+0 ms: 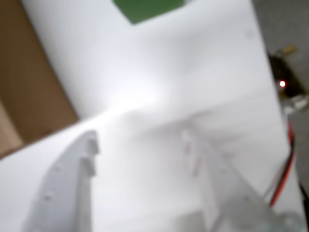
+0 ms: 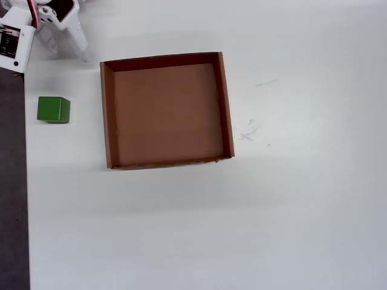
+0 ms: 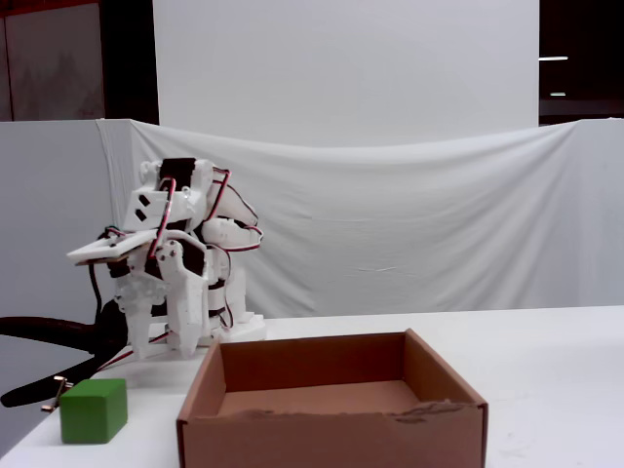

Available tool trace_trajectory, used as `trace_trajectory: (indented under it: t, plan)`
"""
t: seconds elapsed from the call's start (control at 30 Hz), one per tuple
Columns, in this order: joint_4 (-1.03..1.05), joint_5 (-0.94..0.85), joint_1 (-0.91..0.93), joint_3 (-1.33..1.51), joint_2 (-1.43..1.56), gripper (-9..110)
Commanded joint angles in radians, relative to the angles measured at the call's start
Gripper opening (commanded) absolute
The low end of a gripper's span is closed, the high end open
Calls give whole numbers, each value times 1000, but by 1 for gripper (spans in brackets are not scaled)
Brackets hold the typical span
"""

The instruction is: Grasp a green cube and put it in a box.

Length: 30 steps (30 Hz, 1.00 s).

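In the overhead view the green cube (image 2: 53, 110) is sitting on the white bench (image 2: 290, 217), just beside the bench's left edge and apart from the box (image 2: 107, 115), which is lying to its right with a strip of bare bench between them. The hand (image 2: 66, 51) is hanging at the top left corner of that view, above the cube in the picture and well apart from it, touching neither cube nor box.

In the wrist view the hand (image 1: 140, 145) is pointing down at bare bench with its two white fingers (image 1: 89, 150) standing apart and nothing between them. The green cube (image 1: 147, 8) is showing only as a blurred patch at the top edge, well ahead of the fingertips, and a brown wall of the box (image 1: 29, 87) is filling the left side.

In the fixed view the arm (image 3: 175, 263) is folded low behind the cube (image 3: 94, 410), and the box (image 3: 331, 429) is standing empty to the cube's right.
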Motion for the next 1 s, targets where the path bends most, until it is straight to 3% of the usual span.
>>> trace_trajectory:
  t: [0.0, 0.97]
  plan:
    - [8, 5, -8, -5, 8, 24]
    - [0, 5, -57, -6, -11, 24]
